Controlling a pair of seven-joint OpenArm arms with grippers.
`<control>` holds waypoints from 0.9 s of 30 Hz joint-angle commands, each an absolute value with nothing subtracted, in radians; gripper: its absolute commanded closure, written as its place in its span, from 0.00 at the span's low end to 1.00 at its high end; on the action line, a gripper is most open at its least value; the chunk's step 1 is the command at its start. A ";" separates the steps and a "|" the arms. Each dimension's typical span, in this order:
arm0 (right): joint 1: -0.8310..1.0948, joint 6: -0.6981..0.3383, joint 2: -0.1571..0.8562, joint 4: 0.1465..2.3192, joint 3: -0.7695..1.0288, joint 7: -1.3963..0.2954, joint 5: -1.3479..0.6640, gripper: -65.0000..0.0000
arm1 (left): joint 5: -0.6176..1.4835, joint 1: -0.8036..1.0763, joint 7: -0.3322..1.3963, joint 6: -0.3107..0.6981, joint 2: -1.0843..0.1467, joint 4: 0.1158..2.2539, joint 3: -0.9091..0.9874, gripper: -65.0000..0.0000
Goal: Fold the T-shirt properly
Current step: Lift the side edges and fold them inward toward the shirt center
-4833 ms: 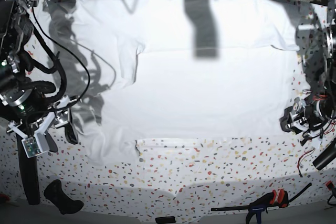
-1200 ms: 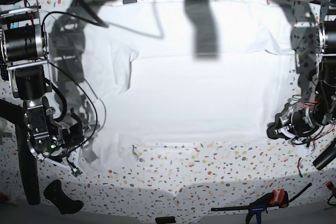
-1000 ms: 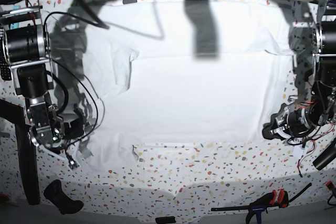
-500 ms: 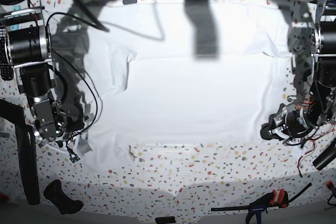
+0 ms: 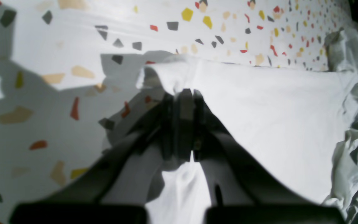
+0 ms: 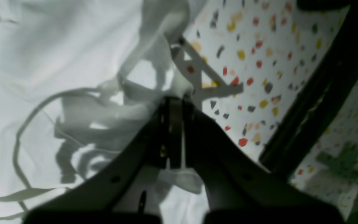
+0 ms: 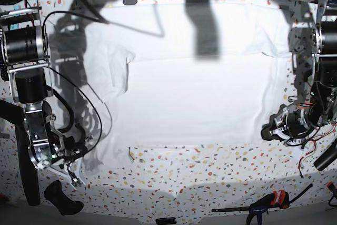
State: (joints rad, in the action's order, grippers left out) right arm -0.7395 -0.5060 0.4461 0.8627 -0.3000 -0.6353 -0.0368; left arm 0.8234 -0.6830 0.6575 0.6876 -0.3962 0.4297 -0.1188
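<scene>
Down at the near edge of the speckled terrazzo-patterned tabletop [image 7: 210, 177], both claws are clamped tight. Left gripper [image 5: 182, 93] — black jaws pressed together on a bunched corner of the large, plain white, wrinkly cloth T-shirt [image 7: 200, 93], fabric puckering just above the tips. Right gripper [image 6: 174, 102] is pinched the same way on the opposite corner, a fold of white cloth caught between its dark jaws and a little tuft hanging below them. In the base view the left gripper [image 7: 276, 129] sits at the shirt's right edge and the right gripper [image 7: 71, 154] at its lower left corner. Between them the shirt lies spread across the table, mostly flat, sleeves reaching toward the far corners — arm and cable shadows fall across it. A black-and-orange bar clamp [image 7: 263, 204] rests at the table's near edge, well apart from the cloth.
</scene>
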 commanded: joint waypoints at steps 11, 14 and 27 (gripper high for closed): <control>-0.617 -0.509 0.548 1.153 -0.294 -0.668 -0.039 1.00 | 0.927 -0.714 0.824 0.698 -0.456 0.579 -0.117 1.00; -0.557 -0.509 0.580 1.261 -0.294 -0.694 -0.039 1.00 | 1.024 -0.705 0.926 0.698 -0.474 0.643 -0.117 1.00; -0.402 -0.509 0.706 1.466 -0.294 -0.754 -0.083 1.00 | 1.026 -0.415 0.980 0.698 -0.538 1.103 -0.102 1.00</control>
State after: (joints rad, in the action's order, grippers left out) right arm -0.3748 -0.5179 0.6876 1.4487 -0.3038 -0.7612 -0.0887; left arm 1.0050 -0.3828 0.9985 0.6899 -0.5175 1.0889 -0.1143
